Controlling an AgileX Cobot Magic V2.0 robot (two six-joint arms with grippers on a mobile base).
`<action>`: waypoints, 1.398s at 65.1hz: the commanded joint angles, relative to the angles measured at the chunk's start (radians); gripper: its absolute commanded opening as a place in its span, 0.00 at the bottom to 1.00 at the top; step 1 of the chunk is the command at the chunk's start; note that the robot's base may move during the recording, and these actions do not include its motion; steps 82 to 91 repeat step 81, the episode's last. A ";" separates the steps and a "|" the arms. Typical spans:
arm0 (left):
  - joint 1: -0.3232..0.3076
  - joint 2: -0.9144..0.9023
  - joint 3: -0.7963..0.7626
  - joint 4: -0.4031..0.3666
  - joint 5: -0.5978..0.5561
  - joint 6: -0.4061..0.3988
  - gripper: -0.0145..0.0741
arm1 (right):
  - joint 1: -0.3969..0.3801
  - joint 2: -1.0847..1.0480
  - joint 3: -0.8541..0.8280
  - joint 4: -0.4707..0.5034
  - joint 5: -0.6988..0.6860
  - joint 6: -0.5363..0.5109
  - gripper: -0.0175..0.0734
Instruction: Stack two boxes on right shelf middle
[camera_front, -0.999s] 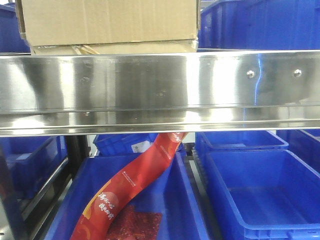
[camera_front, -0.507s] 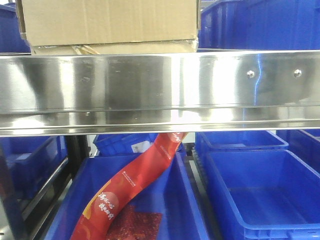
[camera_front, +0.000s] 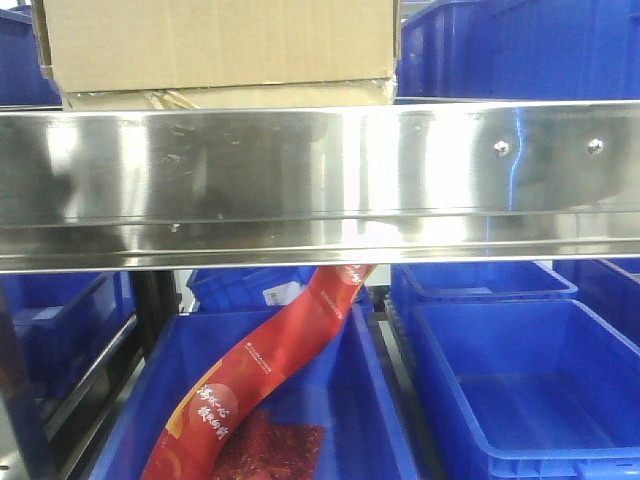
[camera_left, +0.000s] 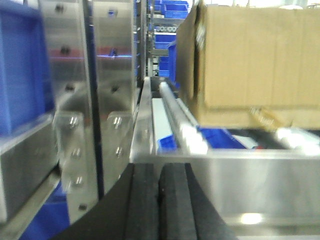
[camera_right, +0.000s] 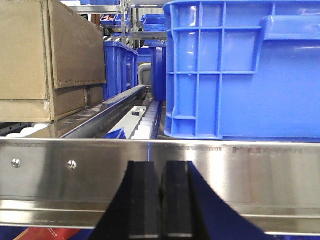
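Note:
A brown cardboard box (camera_front: 215, 45) stands on the steel shelf (camera_front: 320, 180), above its mirror-like front rail with two rivets, at the upper left of the front view. A second flatter cardboard layer shows under it. The box also shows in the left wrist view (camera_left: 255, 65) and in the right wrist view (camera_right: 47, 65). My left gripper (camera_left: 160, 170) is shut and empty, in front of the shelf rail (camera_left: 250, 185), left of the box. My right gripper (camera_right: 161, 167) is shut and empty, in front of the rail (camera_right: 250, 175), between the box and a blue bin.
A big blue bin (camera_right: 245, 70) stands on the shelf right of the box. Below the shelf are open blue bins (camera_front: 530, 390); the left one holds a long red packet (camera_front: 270, 370). Perforated steel uprights (camera_left: 75, 115) stand at the left.
The front view is almost the same; only the reflections on the shelf rail have shifted slightly.

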 joint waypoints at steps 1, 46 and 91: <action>0.002 -0.014 0.057 0.006 -0.059 -0.004 0.04 | -0.005 -0.008 0.000 0.004 -0.025 -0.003 0.01; 0.002 -0.014 0.057 0.097 -0.107 -0.138 0.04 | -0.005 -0.008 0.000 0.004 -0.025 -0.003 0.01; 0.002 -0.014 0.057 0.097 -0.107 -0.138 0.04 | -0.005 -0.008 0.000 0.004 -0.025 -0.003 0.01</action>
